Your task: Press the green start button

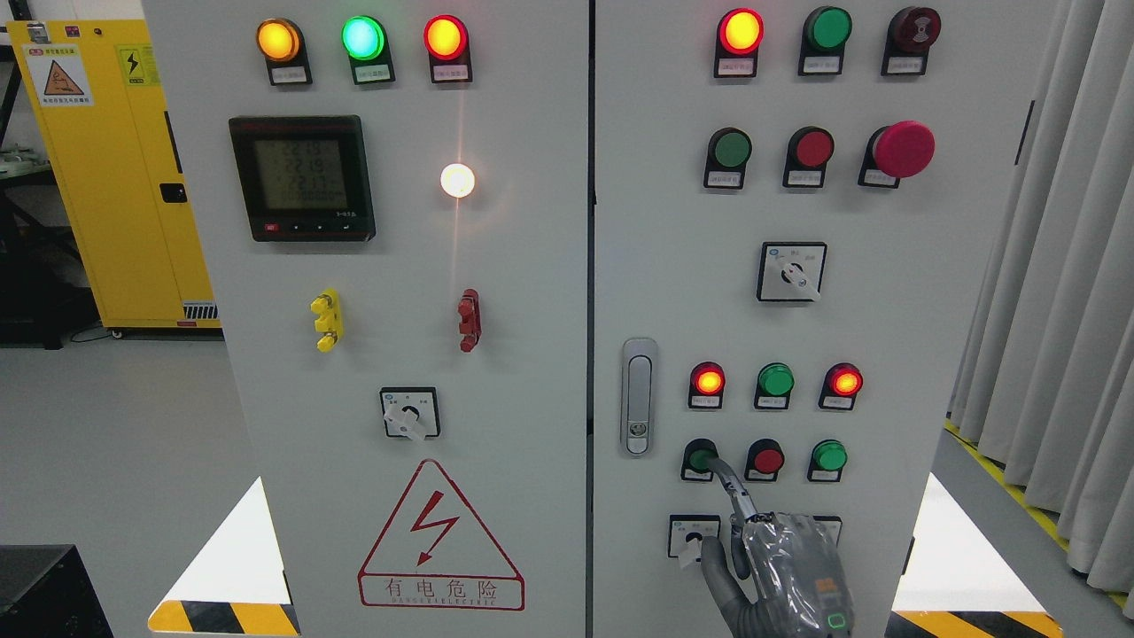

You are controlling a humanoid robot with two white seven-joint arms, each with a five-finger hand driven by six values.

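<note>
With its index fingertip (719,468) extended and other fingers curled, holding nothing, the right hand (784,567) touches the green start button (700,459) at its lower right edge on the cabinet door (886,310), seemingly mid-press, release remaining.

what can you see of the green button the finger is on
The green button is round, glossy plastic in a black collar, unlit, leftmost in the lower row on the right door panel, beside a red button. The right hand reaches up from below, its extended index fingertip touching the button's lower right edge.
</note>
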